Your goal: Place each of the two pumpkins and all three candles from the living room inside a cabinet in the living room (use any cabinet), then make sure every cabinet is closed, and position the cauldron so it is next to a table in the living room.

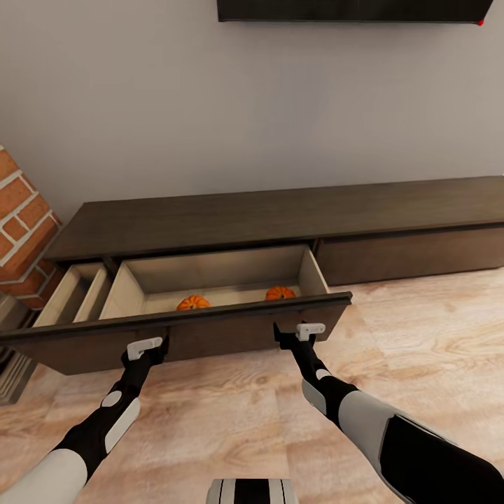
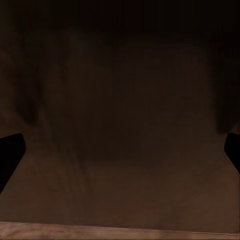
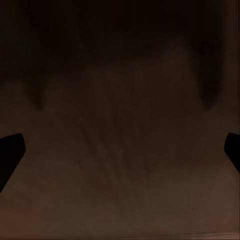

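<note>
My left claw [image 1: 155,348] and right claw [image 1: 285,334] both sit against the dark front panel [image 1: 210,334] of the cabinet [image 1: 280,217], spread wide with nothing between the fingers [image 2: 10,155]. The big drawer [image 1: 217,276] stands pulled out. Inside it, near the front panel, lie two pumpkins, one left [image 1: 193,302] and one right [image 1: 280,292], well apart.
</note>
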Controlling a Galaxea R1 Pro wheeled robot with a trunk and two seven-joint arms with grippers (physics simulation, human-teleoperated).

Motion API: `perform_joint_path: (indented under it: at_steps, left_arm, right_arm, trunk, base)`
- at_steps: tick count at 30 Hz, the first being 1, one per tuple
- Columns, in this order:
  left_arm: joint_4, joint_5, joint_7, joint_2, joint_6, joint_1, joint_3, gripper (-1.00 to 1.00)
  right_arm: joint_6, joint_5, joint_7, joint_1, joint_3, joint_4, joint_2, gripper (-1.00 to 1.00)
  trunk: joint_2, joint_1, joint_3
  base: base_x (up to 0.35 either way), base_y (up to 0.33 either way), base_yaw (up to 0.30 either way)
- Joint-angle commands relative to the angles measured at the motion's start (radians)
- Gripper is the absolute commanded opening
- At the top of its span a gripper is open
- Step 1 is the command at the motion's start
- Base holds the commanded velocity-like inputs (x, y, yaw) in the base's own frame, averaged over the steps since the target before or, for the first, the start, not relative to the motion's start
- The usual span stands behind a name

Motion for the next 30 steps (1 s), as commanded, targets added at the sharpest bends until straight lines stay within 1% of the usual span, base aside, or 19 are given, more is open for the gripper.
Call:
perform_joint_path:
  at_steps: [1, 14, 30]
  left_arm:
    - [0.000, 0.006, 0.005, 0.001, -0.005, -0.001, -0.009, 1.00]
    - [-0.001, 0.006, 0.004, 0.001, -0.005, -0.001, -0.009, 1.00]
    - [-0.001, 0.006, 0.004, 0.003, -0.005, -0.001, -0.009, 1.00]
  right_arm:
    - [-0.003, -0.011, 0.003, -0.001, 0.007, 0.001, 0.000, 1.00]
    - [-0.003, -0.011, 0.003, -0.001, 0.007, 0.001, 0.001, 1.00]
    - [-0.001, -0.011, 0.002, -0.001, 0.007, 0.001, 0.002, 1.00]
  trunk:
    - [0.000, 0.000, -0.001]
    - [0.000, 0.000, -0.001]
    - [0.000, 0.000, -0.001]
  base:
    - [0.176, 0.000, 0.000]
    - [0.138, 0.000, 0.000]
    - [0.255, 0.000, 0.000]
